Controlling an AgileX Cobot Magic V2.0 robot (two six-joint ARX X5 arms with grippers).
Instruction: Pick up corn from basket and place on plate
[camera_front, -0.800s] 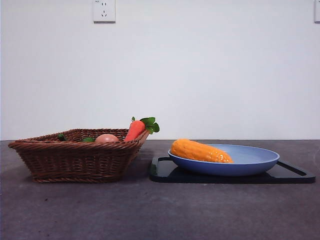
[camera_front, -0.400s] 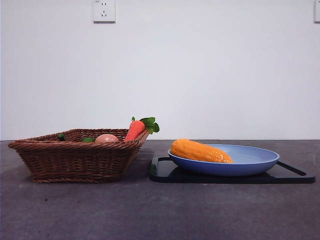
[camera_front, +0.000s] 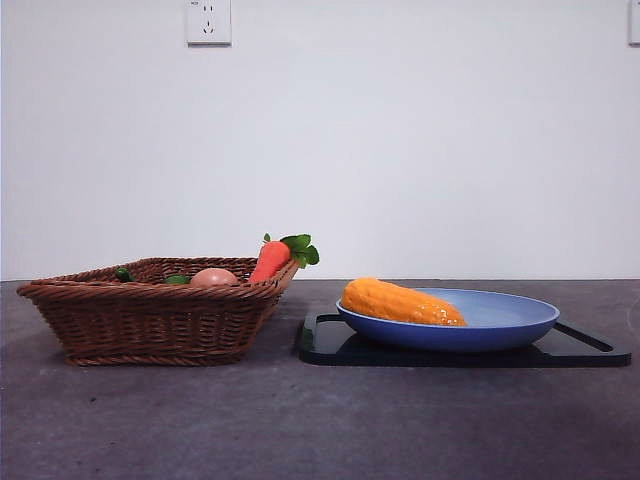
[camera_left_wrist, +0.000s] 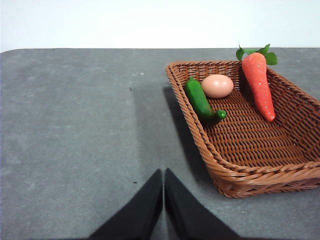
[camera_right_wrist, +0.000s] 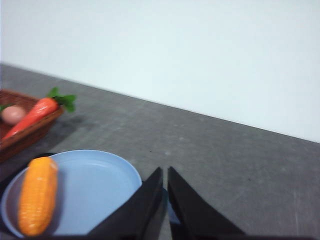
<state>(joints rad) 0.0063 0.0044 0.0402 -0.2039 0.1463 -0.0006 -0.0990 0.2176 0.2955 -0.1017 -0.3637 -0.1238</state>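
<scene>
Setting: plain white wall (camera_front: 400, 150) with an outlet (camera_front: 208, 21) behind a dark grey surface (camera_front: 300, 420); no arm shows in the front view.

Corn: you have the corn (camera_front: 400, 302) lying on its side in the plate (camera_front: 510, 320), toward the rim nearest the basket; the right wrist view shows the same.

Plate: it sits on a flat black tray (camera_front: 590, 350), just beside the basket and apart from it.

Basket: the basket (camera_front: 150, 320) holds a carrot (camera_front: 270, 260) leaning on its wall, an egg-like ball (camera_left_wrist: 217, 85) and a green cucumber-like vegetable (camera_left_wrist: 201, 101). No corn is in it.

Right end effector: your right end effector (camera_right_wrist: 165, 177) is drawn back on the plate's near side, jaws pressed together and empty, clear of the corn.

Left end effector: your left end effector (camera_left_wrist: 163, 180) has its jaws together too, holding nothing, over bare surface beside the basket.

Stage: I judge the placing done; the arms have already pulled away from the plate.

How to do it well: keep the right arm back from the plate, so the jaws do not clip the plate rim or nudge the tray. Keep the jaws together while you go. Leave the left arm parked, since nothing by the basket needs it.

Risk: the corn is round and lies near the rim, so a knock to the plate could roll it.
</scene>
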